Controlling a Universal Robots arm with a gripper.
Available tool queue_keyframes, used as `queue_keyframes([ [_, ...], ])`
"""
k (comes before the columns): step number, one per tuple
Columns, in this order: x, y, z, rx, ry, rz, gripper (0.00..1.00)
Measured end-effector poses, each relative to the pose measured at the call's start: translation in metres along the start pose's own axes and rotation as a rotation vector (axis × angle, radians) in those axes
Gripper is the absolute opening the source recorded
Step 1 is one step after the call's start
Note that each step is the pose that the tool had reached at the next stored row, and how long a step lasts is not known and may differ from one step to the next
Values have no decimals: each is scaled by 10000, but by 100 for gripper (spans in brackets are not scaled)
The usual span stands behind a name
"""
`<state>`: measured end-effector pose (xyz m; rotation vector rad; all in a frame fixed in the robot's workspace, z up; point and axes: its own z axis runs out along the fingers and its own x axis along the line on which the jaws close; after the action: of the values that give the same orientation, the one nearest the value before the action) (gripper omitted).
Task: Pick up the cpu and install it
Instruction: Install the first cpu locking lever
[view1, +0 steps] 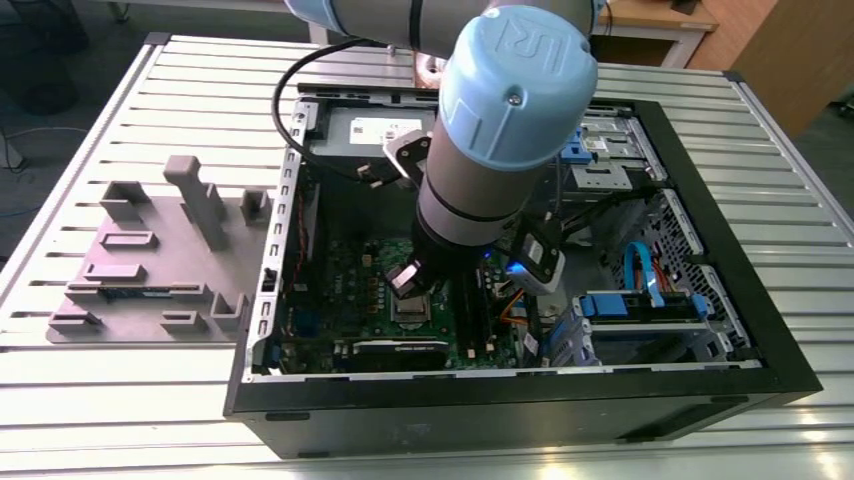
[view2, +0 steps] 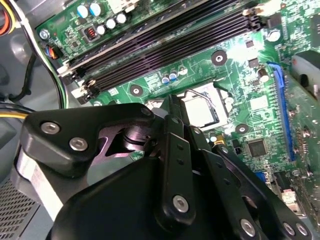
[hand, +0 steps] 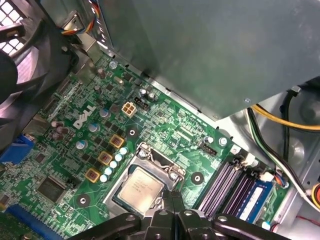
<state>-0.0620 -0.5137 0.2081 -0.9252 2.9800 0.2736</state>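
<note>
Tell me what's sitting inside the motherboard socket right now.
The cpu lies flat in the socket, silver top showing in both wrist views. The pincer covers one edge; the contacts beneath are hidden.

my own linkage hides the near edge of the cpu (hand: 142, 186) in the first wrist view, and most of it in the second wrist view. fingertips lost behind the black links. in the exterior view my arm (view1: 494, 130) covers only part of the socket area.
</note>
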Motion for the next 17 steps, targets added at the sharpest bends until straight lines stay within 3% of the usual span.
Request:
queue_keyframes([
  [8,27,-44,16,14,-36,247,11],
  [17,31,-64,104,21,-56,374,11],
])
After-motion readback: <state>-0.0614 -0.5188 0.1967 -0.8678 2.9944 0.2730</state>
